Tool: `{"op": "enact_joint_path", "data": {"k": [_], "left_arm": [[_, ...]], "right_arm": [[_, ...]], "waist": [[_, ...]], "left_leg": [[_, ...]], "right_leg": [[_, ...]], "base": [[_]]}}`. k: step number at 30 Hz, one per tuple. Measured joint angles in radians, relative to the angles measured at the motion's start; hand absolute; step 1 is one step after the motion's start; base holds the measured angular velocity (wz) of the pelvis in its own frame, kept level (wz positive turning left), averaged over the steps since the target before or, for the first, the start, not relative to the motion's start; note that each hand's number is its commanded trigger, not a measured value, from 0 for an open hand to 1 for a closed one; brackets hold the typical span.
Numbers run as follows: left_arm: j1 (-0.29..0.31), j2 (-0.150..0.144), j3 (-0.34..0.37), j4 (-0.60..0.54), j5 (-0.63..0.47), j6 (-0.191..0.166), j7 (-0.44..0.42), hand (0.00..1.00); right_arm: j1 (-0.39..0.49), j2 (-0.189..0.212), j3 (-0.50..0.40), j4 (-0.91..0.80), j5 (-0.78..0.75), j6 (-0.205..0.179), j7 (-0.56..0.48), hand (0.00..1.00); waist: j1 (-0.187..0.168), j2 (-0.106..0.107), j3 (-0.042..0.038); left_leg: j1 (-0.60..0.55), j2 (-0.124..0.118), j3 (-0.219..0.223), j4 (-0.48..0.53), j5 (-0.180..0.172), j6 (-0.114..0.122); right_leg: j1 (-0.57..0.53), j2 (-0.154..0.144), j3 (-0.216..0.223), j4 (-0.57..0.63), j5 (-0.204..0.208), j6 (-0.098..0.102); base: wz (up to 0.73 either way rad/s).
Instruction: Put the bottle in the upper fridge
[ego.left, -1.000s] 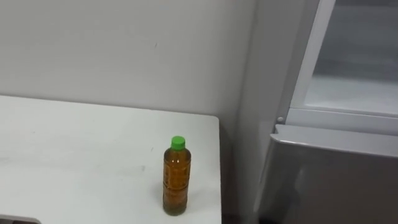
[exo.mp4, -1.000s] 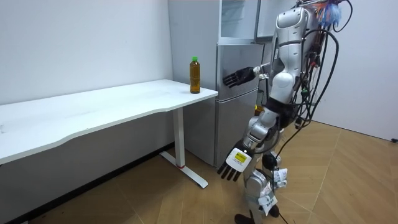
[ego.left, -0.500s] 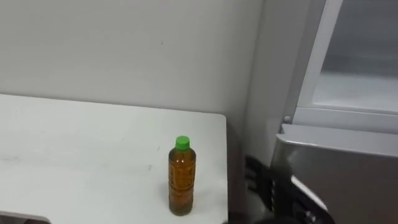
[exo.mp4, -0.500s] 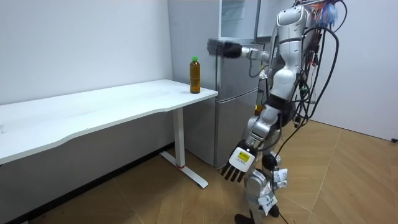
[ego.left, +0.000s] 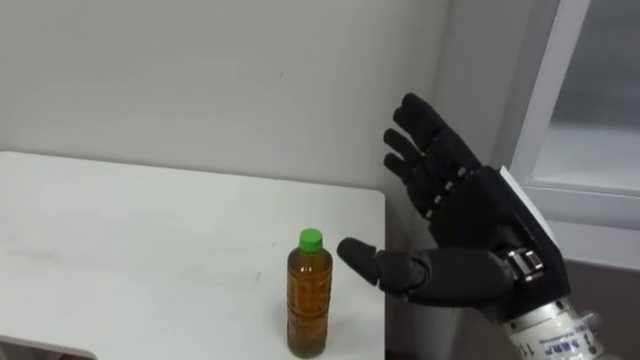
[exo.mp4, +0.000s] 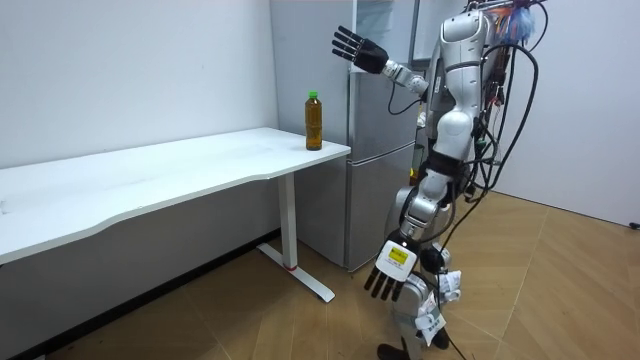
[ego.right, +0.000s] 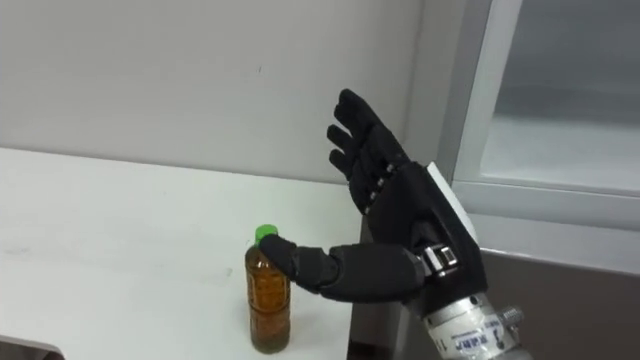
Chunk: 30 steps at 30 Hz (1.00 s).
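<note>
Bottle (ego.left: 309, 295) with the green cap stands upright on the tabletop (ego.left: 150, 230), close to its right edge. It's below and left of the right hand (ego.left: 455, 215), just off the thumb tip and not touched. That hand is up in the air, fingers spread wide, holding nothing. To the hand's right is the fridge (ego.left: 590, 200), and its upper part looks open. My worry: the bottle's tall, narrow and near the edge, so a sideways approach could clip it with the thumb and knock it off. The left hand (exo.mp4: 392, 275) hangs low by the leg, fingers loose.
</note>
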Motion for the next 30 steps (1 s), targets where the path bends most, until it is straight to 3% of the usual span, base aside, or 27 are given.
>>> {"op": "enact_joint_path", "data": {"k": [8,10,19,23,30], "left_arm": [[0.0,0.001,0.003,0.0,0.004,0.012,0.0,0.0],[-0.001,0.001,0.004,-0.001,0.005,0.013,0.0,0.0],[-0.017,0.001,-0.005,-0.001,0.004,0.025,0.015,0.0],[-0.022,-0.001,-0.022,-0.001,0.004,0.034,0.032,0.0],[-0.022,-0.001,-0.025,-0.001,0.004,0.046,0.03,0.0]], "right_arm": [[0.0,0.0,0.001,-0.004,-0.001,0.0,0.022,0.0],[0.0,0.001,0.001,-0.003,-0.001,0.0,0.015,0.0],[0.001,0.008,0.04,0.086,-0.026,-0.014,-0.096,0.0],[0.001,0.023,0.074,0.128,-0.047,-0.013,-0.116,0.0],[0.001,0.026,0.13,0.207,-0.064,-0.01,-0.158,0.0]], "waist": [[0.001,-0.002,-0.0021],[0.0,0.002,0.0004],[0.0,0.005,0.0044],[0.002,0.006,0.0098],[0.007,0.004,0.0086]], "left_leg": [[0.0,-0.001,0.0,0.002,0.0,0.0],[0.0,-0.001,-0.001,0.006,0.0,0.0],[0.001,-0.001,-0.001,0.011,0.0,0.0],[0.003,-0.002,-0.001,0.012,0.0,0.0],[0.001,-0.003,-0.002,0.012,0.0,0.001]], "right_leg": [[0.003,-0.001,-0.001,0.0,0.0,0.001],[0.004,-0.001,-0.002,-0.001,0.0,0.001],[0.008,-0.002,-0.002,0.001,-0.001,0.001],[0.012,-0.002,-0.002,-0.002,-0.001,0.002],[0.014,-0.004,-0.013,-0.005,-0.003,0.005]], "base": [[0.0],[0.0],[0.0],[0.01],[0.03]]}}
